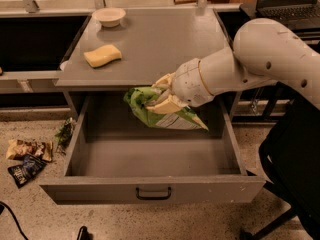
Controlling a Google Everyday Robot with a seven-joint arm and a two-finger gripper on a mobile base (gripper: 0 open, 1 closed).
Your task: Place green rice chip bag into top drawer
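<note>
The claw (162, 100) is clamped on the green chip bag (175, 121), which hangs just below it over the back of the open top drawer (100, 190), by the bench (160, 49) edge. The bag lies sideways, so straight down looks right.
</note>
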